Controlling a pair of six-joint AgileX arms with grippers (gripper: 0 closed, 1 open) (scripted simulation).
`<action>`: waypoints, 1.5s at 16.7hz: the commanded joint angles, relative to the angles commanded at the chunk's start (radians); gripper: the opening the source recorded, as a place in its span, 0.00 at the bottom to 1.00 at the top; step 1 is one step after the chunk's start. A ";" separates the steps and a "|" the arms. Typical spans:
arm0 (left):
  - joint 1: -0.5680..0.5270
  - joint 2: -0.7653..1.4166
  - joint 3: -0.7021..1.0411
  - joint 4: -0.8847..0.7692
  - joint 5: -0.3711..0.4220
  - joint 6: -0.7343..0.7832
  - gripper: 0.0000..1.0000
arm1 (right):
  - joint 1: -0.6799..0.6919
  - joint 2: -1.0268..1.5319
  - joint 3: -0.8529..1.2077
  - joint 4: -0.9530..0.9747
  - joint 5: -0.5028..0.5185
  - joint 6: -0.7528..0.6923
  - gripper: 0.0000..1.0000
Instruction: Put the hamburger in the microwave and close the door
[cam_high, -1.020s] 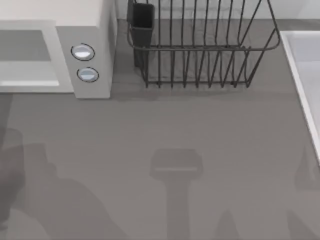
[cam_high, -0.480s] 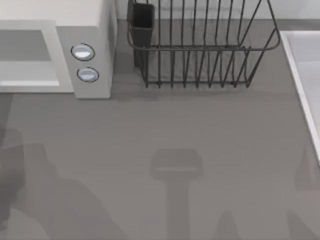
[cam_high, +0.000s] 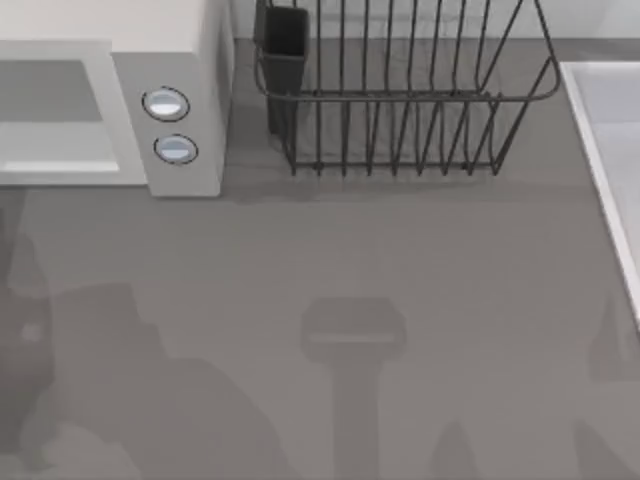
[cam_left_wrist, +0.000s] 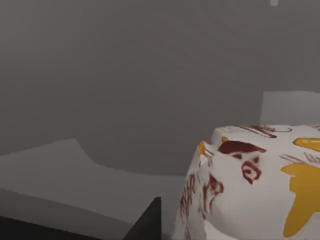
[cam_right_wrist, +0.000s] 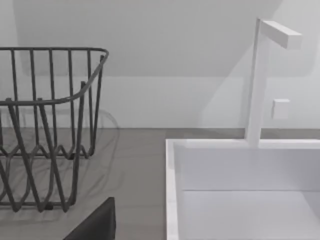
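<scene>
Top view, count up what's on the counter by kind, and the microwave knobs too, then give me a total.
Microwave: 1
Knobs: 2
Wire dish rack: 1
Dark cup on the rack's corner: 1
White sink at the right edge: 1
Total: 6

Grey bench (cam_high: 400, 260) spans the top view, soft shadows across its near half. Dark wire dish rack (cam_high: 400, 100) stands at the back, centre. White sink basin (cam_high: 610, 150) at the right edge, a white faucet (cam_right_wrist: 260, 80) behind it. Pale wall (cam_right_wrist: 165, 35) beyond.
</scene>
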 joint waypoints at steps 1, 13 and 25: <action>0.000 -0.016 0.026 -0.042 0.000 -0.001 0.00 | 0.000 0.000 0.000 0.000 0.000 0.000 1.00; -0.001 -0.060 0.104 -0.139 0.005 -0.032 0.00 | 0.000 0.000 0.000 0.000 0.000 0.000 1.00; -0.038 0.191 -0.004 0.871 0.140 -0.718 0.00 | 0.000 0.000 0.000 0.000 0.000 0.000 1.00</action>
